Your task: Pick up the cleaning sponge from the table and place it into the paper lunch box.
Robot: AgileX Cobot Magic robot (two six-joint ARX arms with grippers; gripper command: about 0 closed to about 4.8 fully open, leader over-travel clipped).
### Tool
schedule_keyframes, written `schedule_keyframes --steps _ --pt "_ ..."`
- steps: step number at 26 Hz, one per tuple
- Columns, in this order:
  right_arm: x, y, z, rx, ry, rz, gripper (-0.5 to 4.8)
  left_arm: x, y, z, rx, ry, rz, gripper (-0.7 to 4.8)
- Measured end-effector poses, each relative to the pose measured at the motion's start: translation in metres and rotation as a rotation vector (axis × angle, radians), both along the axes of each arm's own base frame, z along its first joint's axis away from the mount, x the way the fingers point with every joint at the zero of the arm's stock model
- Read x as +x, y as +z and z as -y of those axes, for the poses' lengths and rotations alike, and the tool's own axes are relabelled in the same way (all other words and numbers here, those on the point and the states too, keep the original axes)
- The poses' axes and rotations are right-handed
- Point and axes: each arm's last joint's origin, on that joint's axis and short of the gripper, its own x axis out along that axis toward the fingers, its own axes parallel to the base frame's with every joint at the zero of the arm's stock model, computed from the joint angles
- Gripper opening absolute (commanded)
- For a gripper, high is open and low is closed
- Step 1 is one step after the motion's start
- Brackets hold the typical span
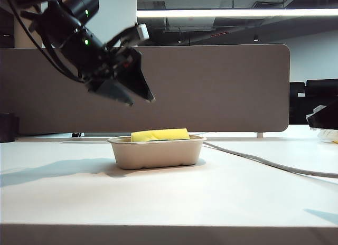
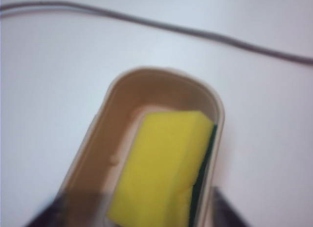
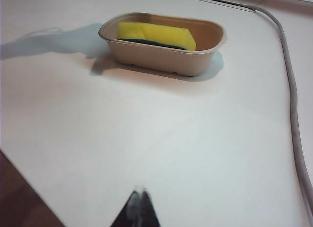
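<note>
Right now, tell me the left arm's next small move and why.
Probably lift the left gripper up and away. The cleaning sponge already lies in the paper lunch box, one edge leaning on the rim and poking above it, and the left gripper hangs open above it, holding nothing. The right gripper sits shut, far off over the table, so it needs nothing.

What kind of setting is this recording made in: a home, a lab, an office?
Most likely an open-plan office or lab. A white table stands against a grey partition screen, with exposed ceiling ducts and strip lighting behind. A grey cable trails across the table past the paper lunch box.
</note>
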Motion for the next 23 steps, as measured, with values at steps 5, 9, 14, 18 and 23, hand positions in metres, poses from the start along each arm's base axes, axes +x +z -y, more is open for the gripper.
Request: schedule_keyframes --steps 5,9,14,18,23 --pt "0.000 0.000 0.000 0.000 -0.003 0.000 -0.05 -0.024 0.048 -0.010 -0.122 0.078 0.039 -0.04" --pt "0.003 0.002 0.005 0.014 -0.054 0.018 -0.05 -0.062 0.091 -0.005 -0.172 0.121 0.161 -0.04" --pt "0.010 0.010 0.026 0.060 -0.260 0.098 -0.05 -0.115 0.123 0.000 -0.257 0.087 0.321 -0.04" --pt "0.015 0.011 0.044 0.060 -0.444 0.122 -0.05 -0.133 0.139 -0.002 -0.302 0.081 0.392 -0.04" --pt "0.014 0.021 0.063 0.089 -0.628 0.234 -0.05 -0.142 0.149 -0.008 -0.338 0.060 0.433 -0.04"
